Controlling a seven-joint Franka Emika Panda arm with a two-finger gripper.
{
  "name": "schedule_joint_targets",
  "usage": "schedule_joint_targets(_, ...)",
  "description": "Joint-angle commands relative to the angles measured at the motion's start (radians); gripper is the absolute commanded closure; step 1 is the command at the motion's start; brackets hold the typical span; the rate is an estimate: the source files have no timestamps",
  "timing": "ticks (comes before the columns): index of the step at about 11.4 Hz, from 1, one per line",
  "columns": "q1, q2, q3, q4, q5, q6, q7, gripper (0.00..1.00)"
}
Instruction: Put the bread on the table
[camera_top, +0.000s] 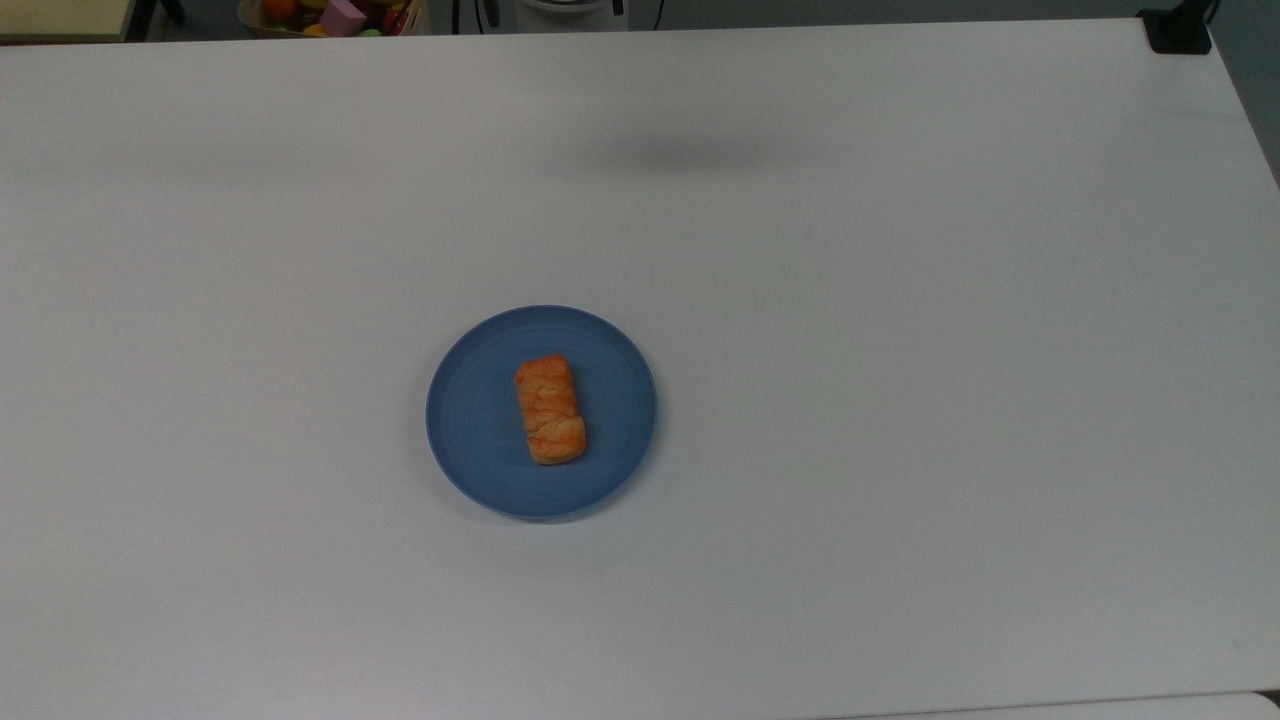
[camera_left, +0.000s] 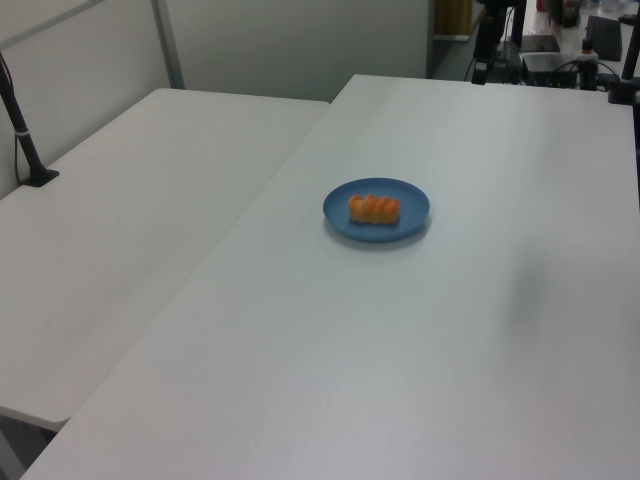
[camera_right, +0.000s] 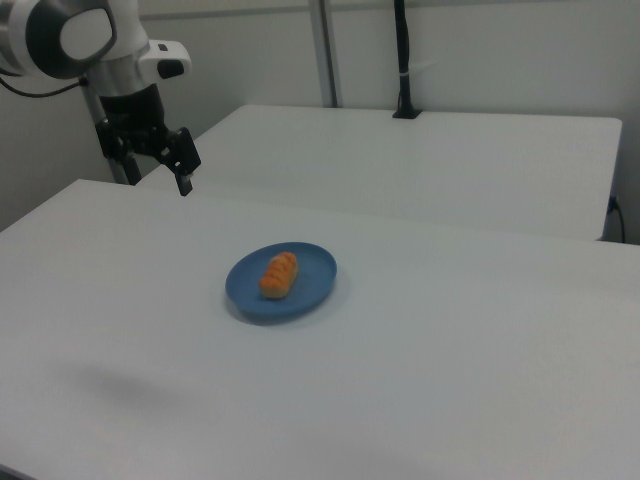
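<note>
On blue plate (camera_top: 470, 420), bread (camera_top: 550, 409), fingers (camera_right: 184, 168) spread, well apart

Bread (camera_top: 550, 409): golden-orange, glazed, paler cream seams between braided segments. Plate (camera_top: 470, 420): plain mid blue, faint concentric rings. Tabletop (camera_top: 900, 400): plain white, soft grey shadow patch near far edge. Gripper (camera_right: 158, 160): black; arm (camera_right: 70, 35) above white with dark grey joint cap. Second tabletop (camera_left: 120, 230): white.

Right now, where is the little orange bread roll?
The braided golden-orange bread roll lies in the middle of the round blue plate, on the white table, left of centre in the top view.
</note>
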Motion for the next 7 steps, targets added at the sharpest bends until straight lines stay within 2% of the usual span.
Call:
schedule_joint_targets(1,0.012,0.012,-0.004,-0.024,-0.002,0.017,-0.029,0.00)
schedule_joint_targets(5,0.017,0.058,-0.004,0.005,-0.002,0.027,-0.029,0.00)
schedule_joint_targets(7,0.014,0.145,-0.004,0.097,-0.007,0.017,-0.029,0.00)
